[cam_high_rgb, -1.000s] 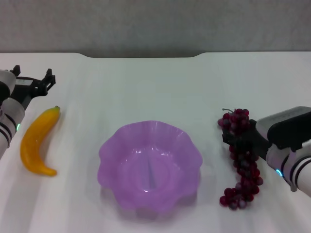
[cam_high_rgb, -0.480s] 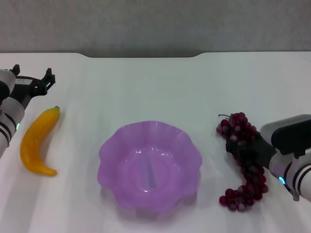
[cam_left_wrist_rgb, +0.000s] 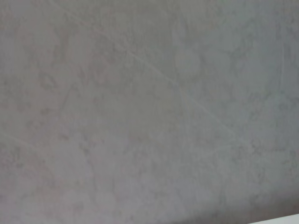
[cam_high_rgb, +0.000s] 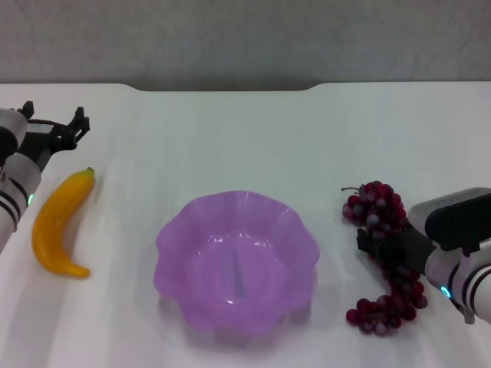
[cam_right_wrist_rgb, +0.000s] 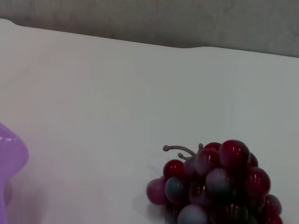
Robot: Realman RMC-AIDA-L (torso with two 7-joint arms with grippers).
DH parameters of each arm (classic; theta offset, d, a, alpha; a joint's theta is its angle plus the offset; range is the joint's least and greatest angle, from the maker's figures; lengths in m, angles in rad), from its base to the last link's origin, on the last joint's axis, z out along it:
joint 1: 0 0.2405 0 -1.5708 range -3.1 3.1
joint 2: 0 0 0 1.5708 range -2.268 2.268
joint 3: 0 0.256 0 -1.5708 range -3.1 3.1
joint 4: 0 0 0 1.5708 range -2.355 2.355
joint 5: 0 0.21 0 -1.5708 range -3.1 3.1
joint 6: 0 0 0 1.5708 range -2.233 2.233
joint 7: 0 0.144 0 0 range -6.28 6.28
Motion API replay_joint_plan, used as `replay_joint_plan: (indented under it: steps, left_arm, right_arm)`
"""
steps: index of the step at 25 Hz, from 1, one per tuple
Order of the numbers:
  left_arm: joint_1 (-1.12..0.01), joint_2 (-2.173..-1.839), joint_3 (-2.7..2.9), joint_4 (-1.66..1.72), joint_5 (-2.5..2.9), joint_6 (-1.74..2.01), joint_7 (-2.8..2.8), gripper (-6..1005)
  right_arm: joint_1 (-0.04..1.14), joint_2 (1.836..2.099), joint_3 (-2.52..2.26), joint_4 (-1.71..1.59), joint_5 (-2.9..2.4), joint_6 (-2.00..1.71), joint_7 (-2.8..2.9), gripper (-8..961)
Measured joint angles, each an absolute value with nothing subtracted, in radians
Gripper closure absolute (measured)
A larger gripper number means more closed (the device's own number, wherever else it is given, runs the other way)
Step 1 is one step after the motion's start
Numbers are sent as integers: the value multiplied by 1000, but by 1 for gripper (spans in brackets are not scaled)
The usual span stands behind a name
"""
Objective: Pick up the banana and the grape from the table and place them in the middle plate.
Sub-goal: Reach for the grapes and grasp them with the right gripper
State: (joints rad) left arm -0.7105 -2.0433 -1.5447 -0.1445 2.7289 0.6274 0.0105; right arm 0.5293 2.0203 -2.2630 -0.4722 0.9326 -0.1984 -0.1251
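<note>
Sitting at the middle of the table (cam_high_rgb: 230,138), the plate (cam_high_rgb: 237,261) is the landmark; its wavy rim is free on all sides, with bare tabletop between it and both fruits. The banana (cam_high_rgb: 60,222) lies well to the left of the plate, near the table's left edge, its green tip pointing away from the robot. The left gripper (cam_high_rgb: 54,132) hangs just beyond that tip, farther from the plate, fingers spread wide and holding nothing. The grapes (cam_high_rgb: 383,257) lie to the right of the plate, a gap of white table between bunch and rim, stem end away from the robot. The right gripper (cam_high_rgb: 380,245) is down on the middle of the bunch; whether its fingers are clamped, I cannot tell. The wide strip of table beyond the plate is bare up to the far edge.
</note>
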Motion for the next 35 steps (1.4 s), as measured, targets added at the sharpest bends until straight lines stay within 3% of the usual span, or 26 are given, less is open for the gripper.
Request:
replay_joint_plan:
  steps: [7, 35]
  left_arm:
    - [-708, -2043, -1545, -143, 2729, 627, 12, 121]
    - [-708, -2042, -1545, -145, 2729, 627, 10, 120]
  right_arm:
    - [522, 2020, -2257, -481, 933, -220, -105, 74]
    - [536, 2015, -2264, -461, 922, -230, -86, 281]
